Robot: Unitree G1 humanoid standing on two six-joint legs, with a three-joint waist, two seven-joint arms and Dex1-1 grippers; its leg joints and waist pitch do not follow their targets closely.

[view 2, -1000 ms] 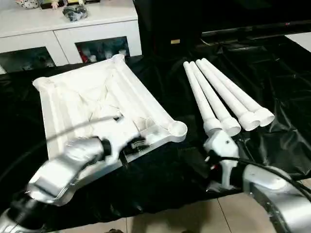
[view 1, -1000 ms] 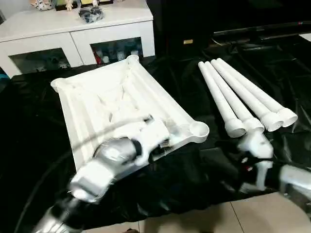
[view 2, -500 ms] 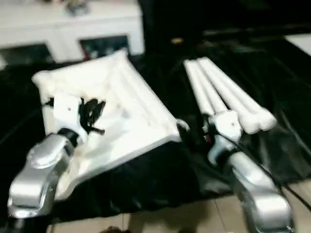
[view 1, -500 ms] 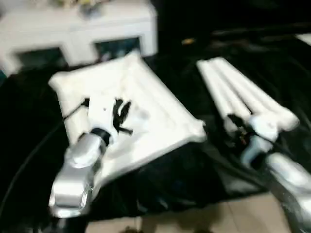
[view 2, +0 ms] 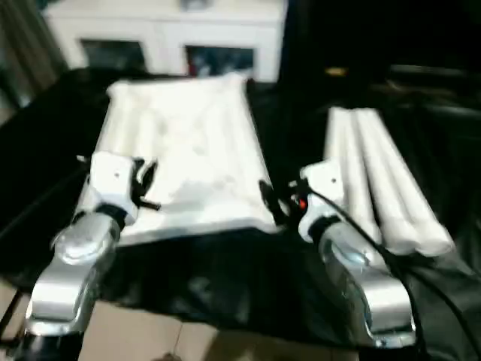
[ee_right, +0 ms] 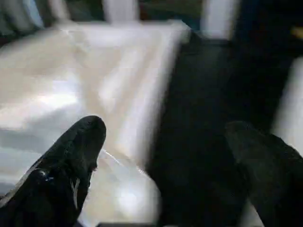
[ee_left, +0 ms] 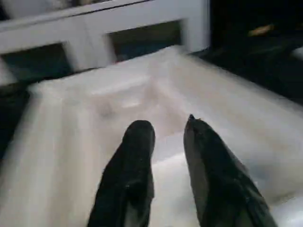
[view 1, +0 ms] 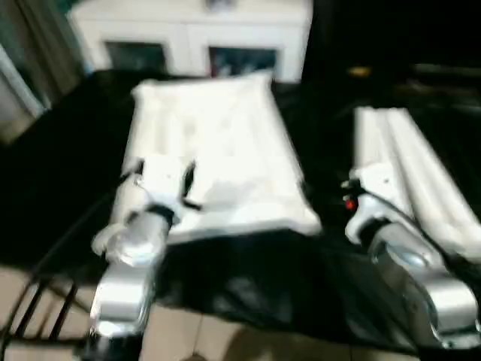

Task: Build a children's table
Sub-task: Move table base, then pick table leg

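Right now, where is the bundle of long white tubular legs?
In the head views, the long white tubular legs lie side by side on the black-draped table, on the robot's right, beside the white plastic rectangular top and just beyond the right gripper.

Head cameras look down; wrist cameras sit close over the tabletop.

White cabinet behind, seemingly tiled floor.

top: white, underside up, flat on black cloth | legs: white tubes, bundled beside it
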